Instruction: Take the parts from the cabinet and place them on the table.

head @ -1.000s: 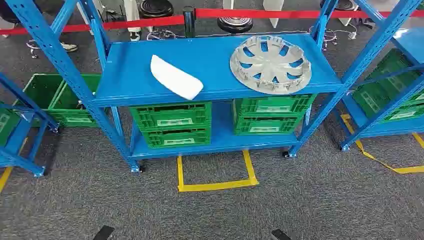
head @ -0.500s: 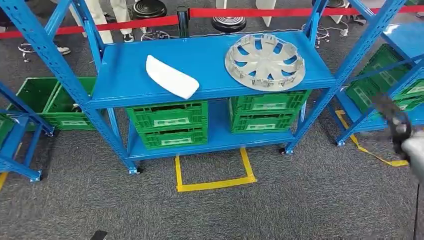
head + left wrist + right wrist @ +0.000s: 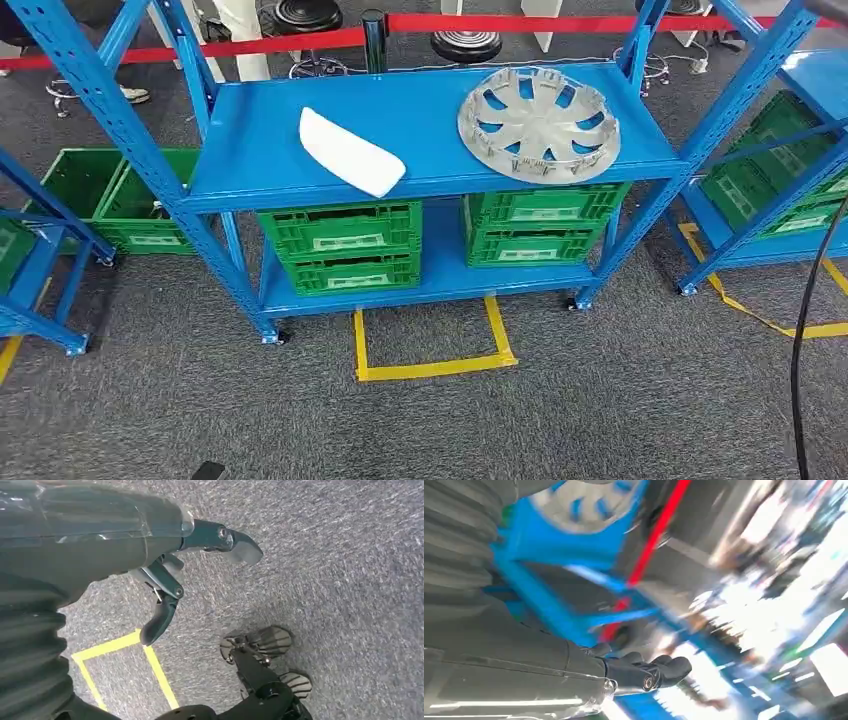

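Observation:
A white elongated part (image 3: 350, 152) lies on the top board of the blue rack (image 3: 430, 105), left of middle. On the same board to the right rests a silver wheel cover (image 3: 540, 122), which also appears blurred as the wheel cover (image 3: 584, 502) in the right wrist view. My left hand (image 3: 170, 570) hangs over the grey carpet with its fingers apart and nothing in it. My right hand (image 3: 624, 672) is raised near the rack's right end, thumb stretched out, holding nothing that I can see. That view is heavily blurred.
Green crates (image 3: 340, 245) fill the rack's lower level, with more crates (image 3: 110, 195) and blue racks to both sides. A yellow tape square (image 3: 432, 345) marks the carpet before the rack. A red barrier tape (image 3: 300, 42) runs behind. A black cable (image 3: 797, 380) hangs at the right edge.
My right hand swept up blurred at the right edge half a second ago and has almost left the head view. The camera shifted slightly; the parts on the rack have not moved.

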